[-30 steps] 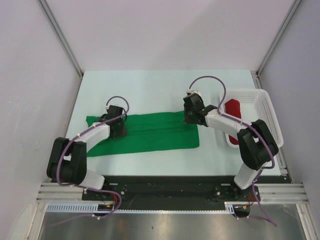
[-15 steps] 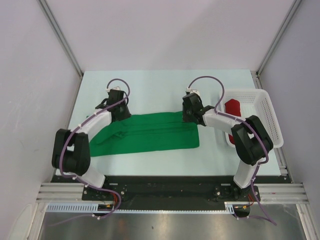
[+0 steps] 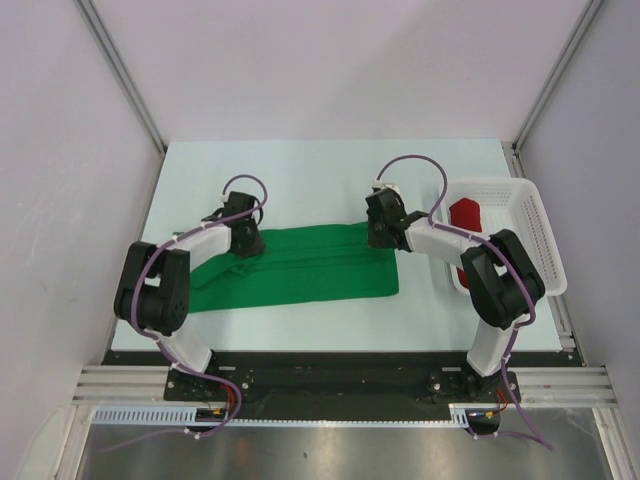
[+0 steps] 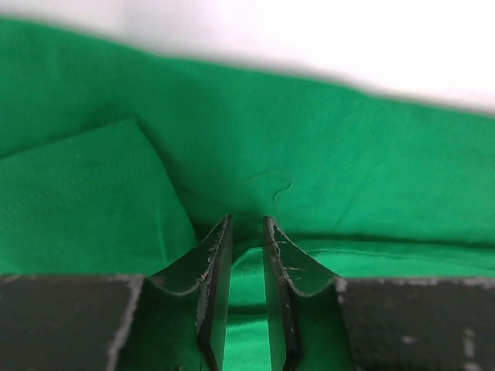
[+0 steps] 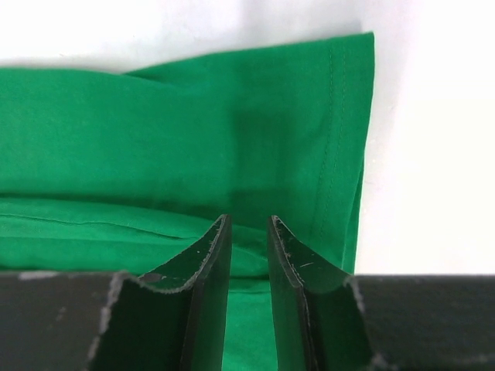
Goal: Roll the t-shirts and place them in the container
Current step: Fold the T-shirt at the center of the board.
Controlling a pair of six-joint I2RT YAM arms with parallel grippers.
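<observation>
Since a second ago the left gripper [image 3: 246, 240] has shifted a little toward the far edge of the green t-shirt [image 3: 310, 268]. That shirt's left end no longer lies flat out to a corner and is now drawn in and doubled over. The right gripper [image 3: 382, 233] has hardly moved.

One pale table [image 3: 300, 170] carries everything. Two arms work over it. The left arm [image 3: 150, 295] is bent at a near-left elbow, with its forearm reaching up and rightward. The right arm [image 3: 500, 280] is bent beside the basket, with its forearm reaching leftward.

Of the two t-shirts, the green one lies mid-table as a long folded band between the grippers. One white mesh basket [image 3: 535, 230] sits at the table's right edge. Inside it is the red t-shirt [image 3: 462, 212], small and bundled.

Each gripper points down onto the green band. The left fingers [image 4: 213, 263] stand a narrow slit apart with cloth showing between them, and I cannot tell whether they pinch it. The right fingers [image 5: 205, 263] stand slightly apart over a raised fold near the hem.
</observation>
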